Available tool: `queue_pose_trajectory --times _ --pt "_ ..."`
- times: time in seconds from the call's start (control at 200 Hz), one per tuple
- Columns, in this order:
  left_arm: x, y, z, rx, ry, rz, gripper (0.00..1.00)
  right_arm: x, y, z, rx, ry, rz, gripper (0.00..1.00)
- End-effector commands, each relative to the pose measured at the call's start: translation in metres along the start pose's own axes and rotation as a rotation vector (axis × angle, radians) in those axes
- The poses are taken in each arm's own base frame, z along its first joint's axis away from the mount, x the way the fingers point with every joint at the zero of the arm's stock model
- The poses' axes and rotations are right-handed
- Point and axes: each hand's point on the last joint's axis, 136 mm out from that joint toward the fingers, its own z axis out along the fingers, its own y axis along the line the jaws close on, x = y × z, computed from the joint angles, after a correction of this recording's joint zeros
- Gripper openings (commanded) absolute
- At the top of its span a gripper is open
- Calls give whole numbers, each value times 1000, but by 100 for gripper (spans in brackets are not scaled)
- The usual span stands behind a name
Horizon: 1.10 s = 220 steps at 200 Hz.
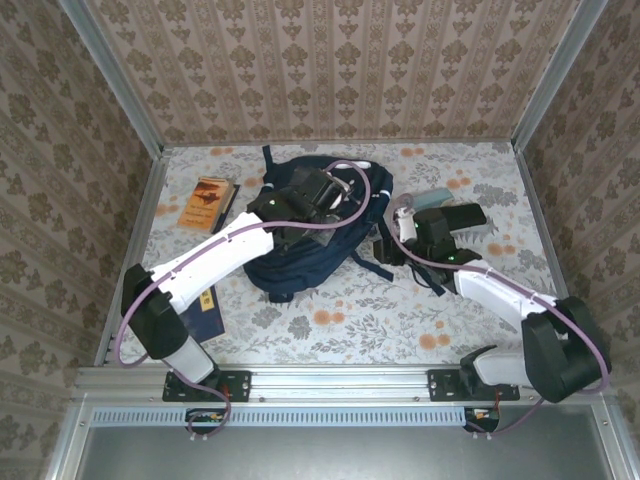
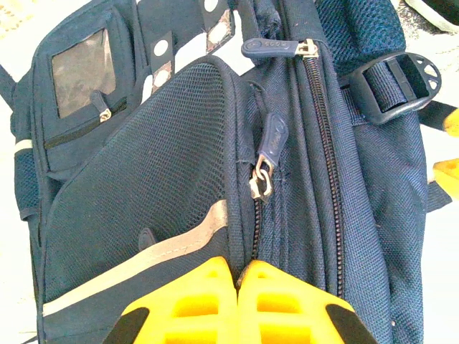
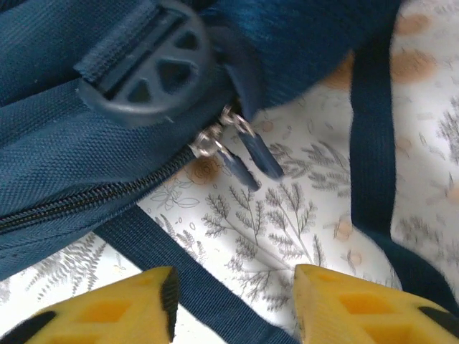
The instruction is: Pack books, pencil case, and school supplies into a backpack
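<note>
The blue backpack (image 3: 72, 165) lies at the top. A round black buckle (image 3: 147, 64) sits on it. Two zip pulls (image 3: 240, 154) hang off its edge, over the flowery table (image 3: 287, 222). A blue strap (image 3: 373, 143) lies on the table. The gripper (image 3: 233, 301) has its yellow fingers (image 3: 107, 315) apart below the pulls.

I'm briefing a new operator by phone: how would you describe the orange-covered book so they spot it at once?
Find the big navy backpack in the middle of the flowered table. Just left of it, toward the far-left corner, lies the orange-brown book. Its orange cover with a dark figure sets it apart from the plain navy book nearer the left arm's base.
</note>
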Motion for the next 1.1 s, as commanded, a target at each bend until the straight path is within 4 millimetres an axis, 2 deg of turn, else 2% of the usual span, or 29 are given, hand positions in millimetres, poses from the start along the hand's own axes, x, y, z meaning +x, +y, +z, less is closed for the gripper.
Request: queue_pose_trajectory --times 0.0,0.03,0.145,0.305,0.41,0.615,0.655,0.81,1.06,1.095 --pt "-36 13 -34 -6 -170 -38 0 -33 9 7 -64 -77 -134 38" --pt "-37 14 -35 -5 -171 -39 0 -28 3 16 -60 -58 -124 38" --pt "-35 16 -35 -7 -170 -40 0 -31 -5 26 -92 -71 -108 39" --pt "-35 17 -33 -2 -167 -47 0 -35 9 33 -185 -53 -128 44" --pt "-35 19 -31 1 -166 -58 0 -37 7 35 -183 -62 -153 44" --pt "-35 22 -29 1 -162 -67 0 -34 22 34 -267 -60 -202 43" --pt "-34 23 -28 -1 -160 -69 0 -34 21 34 -263 -60 -206 41" --pt "-35 24 -28 -1 -161 -72 0 -37 21 40 -275 -27 -207 20" --pt "-31 29 -27 -10 -159 -84 0 -29 21 36 -274 -3 -194 12" --pt "-30 30 -26 -8 -158 -87 0 -26 22 35 -284 7 -194 8"
